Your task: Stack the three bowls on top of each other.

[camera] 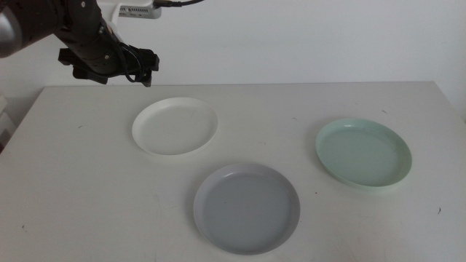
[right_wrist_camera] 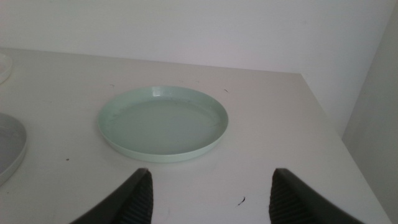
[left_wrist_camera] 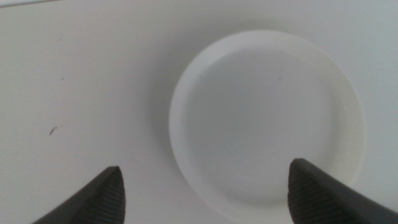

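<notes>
The left gripper [camera: 145, 73] hangs at the upper left, jaws wide, above the white bowl [camera: 175, 126]. The grey bowl [camera: 246, 207] sits bottom center and the green bowl [camera: 364, 153] at right. The right gripper [right_wrist_camera: 208, 199] is spread too.

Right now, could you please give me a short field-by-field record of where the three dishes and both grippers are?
white round plastic bowl: far left of the three, lying alone on the table
pale grey round plastic bowl: nearest the camera, centre, alone
mint green round plastic bowl: right side, alone
stacking: none yet; all three apart
left gripper: raised over the table, near the white bowl, jaws open, empty
right gripper: out of the middle view, jaws open, empty, facing the mint green bowl
</notes>
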